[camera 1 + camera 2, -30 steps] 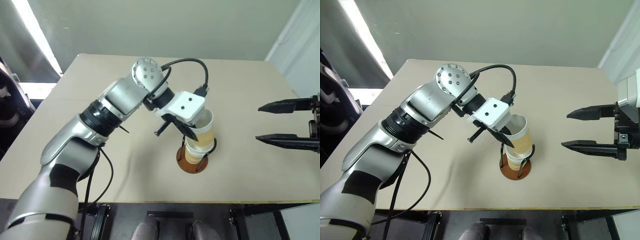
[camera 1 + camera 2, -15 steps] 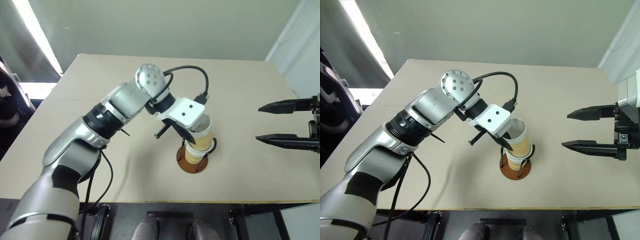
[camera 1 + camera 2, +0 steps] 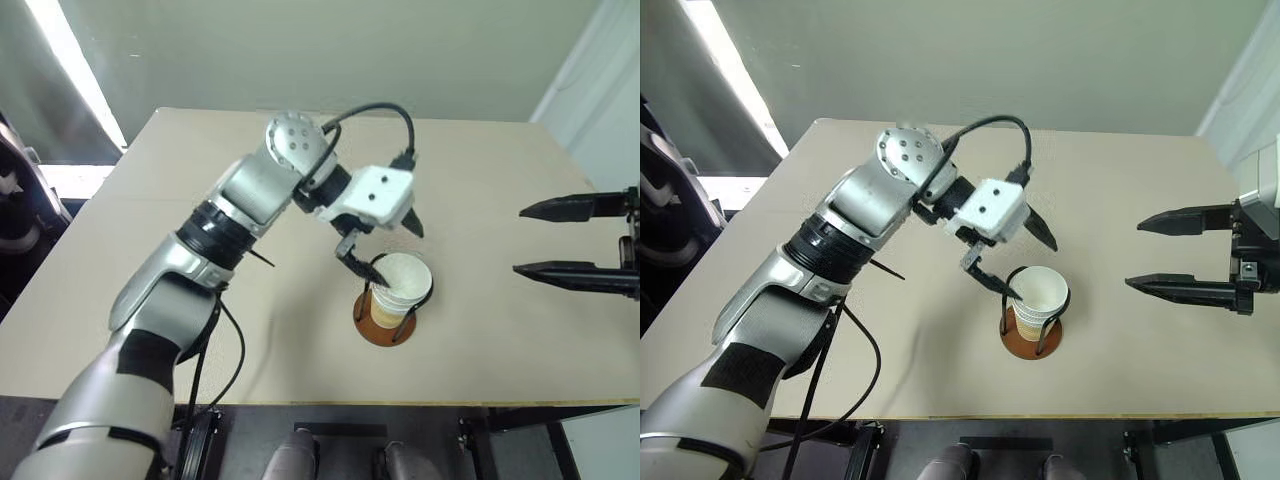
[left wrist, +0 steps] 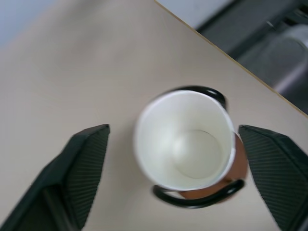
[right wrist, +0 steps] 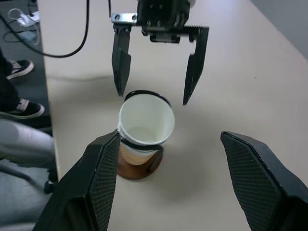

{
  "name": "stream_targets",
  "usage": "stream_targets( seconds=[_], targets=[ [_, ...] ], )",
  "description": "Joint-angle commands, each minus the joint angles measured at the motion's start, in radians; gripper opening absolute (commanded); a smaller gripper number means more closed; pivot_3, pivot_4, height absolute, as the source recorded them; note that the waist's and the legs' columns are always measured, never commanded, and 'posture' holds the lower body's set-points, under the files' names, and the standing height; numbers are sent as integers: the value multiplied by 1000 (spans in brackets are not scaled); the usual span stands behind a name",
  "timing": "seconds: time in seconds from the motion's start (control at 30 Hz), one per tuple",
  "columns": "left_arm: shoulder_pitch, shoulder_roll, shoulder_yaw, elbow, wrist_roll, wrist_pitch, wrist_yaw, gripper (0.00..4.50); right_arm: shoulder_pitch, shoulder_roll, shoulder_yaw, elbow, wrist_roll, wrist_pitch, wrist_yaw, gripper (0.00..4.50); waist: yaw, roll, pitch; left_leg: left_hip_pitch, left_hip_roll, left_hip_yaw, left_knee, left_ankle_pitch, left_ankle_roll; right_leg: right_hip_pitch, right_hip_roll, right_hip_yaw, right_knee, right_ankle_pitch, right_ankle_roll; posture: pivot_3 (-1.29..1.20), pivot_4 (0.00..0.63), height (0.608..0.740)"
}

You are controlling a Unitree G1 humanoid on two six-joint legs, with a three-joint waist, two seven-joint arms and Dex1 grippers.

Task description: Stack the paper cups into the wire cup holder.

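The paper cups (image 3: 401,287) sit nested in one upright stack inside the wire cup holder (image 3: 384,327), whose reddish-brown base rests on the tan table near its front edge. The top cup's white inside (image 4: 185,140) faces up. My left gripper (image 3: 388,248) hovers just above and behind the stack, open, its fingers (image 4: 82,168) on either side of the rim and touching nothing. From the right wrist view, the left gripper (image 5: 154,96) hangs over the cups (image 5: 145,124). My right gripper (image 3: 522,240) is open and empty, well off to the right of the holder.
The table (image 3: 200,200) is bare around the holder, with its front edge (image 3: 330,404) close in front of the base. A black cable (image 3: 375,115) loops over my left wrist. A person's leg and shoes (image 5: 19,101) lie beyond the table edge in the right wrist view.
My left gripper has opened and let go of the top cup, which has dropped lower into the stack. The gripper has lifted a little off it. The right gripper has not moved.
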Motion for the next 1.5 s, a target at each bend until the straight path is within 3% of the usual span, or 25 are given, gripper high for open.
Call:
stream_targets(
  seconds=[0.03,0.37,0.57,0.8,1.0,1.2,1.5],
  targets=[
    [-19,-14,144,21,-31,80,106,4451,-21,31,33,28,-25,-16,-81,3377,0,0,0,0,0,0,1,0,0,0,0,0,0,0,0,0,150,740],
    [185,50,382,-60,-32,272,408,4451,-76,253,198,197,-109,-92,-217,3377,-8,1,0,1,0,1,9,-1,3,2,0,2,3,1,4,0,150,740],
    [336,48,545,-80,-42,390,670,4451,-131,413,273,396,-242,-196,-322,3377,-6,1,0,3,-1,1,9,-1,3,3,0,2,3,2,4,0,150,740],
    [479,-3,704,-78,3,333,1015,4451,-197,647,241,621,-356,-354,-533,3377,-8,1,0,10,-1,2,7,-1,3,7,0,3,3,2,3,0,150,740],
    [628,-1,851,1,26,251,1263,4451,-146,790,181,688,-385,-452,-688,3377,-12,2,0,15,0,4,2,0,2,9,1,4,2,2,0,0,150,740],
    [784,-2,902,30,32,165,1321,4451,-133,805,171,776,-436,-566,-702,3377,-9,2,0,17,-1,4,-3,0,0,10,0,5,1,1,-2,0,150,740],
    [806,-5,871,54,11,106,1261,4451,-181,842,163,961,-480,-712,-744,3377,-8,1,0,20,-1,4,-10,3,-4,9,0,5,2,2,-7,0,150,740]
  ],
)
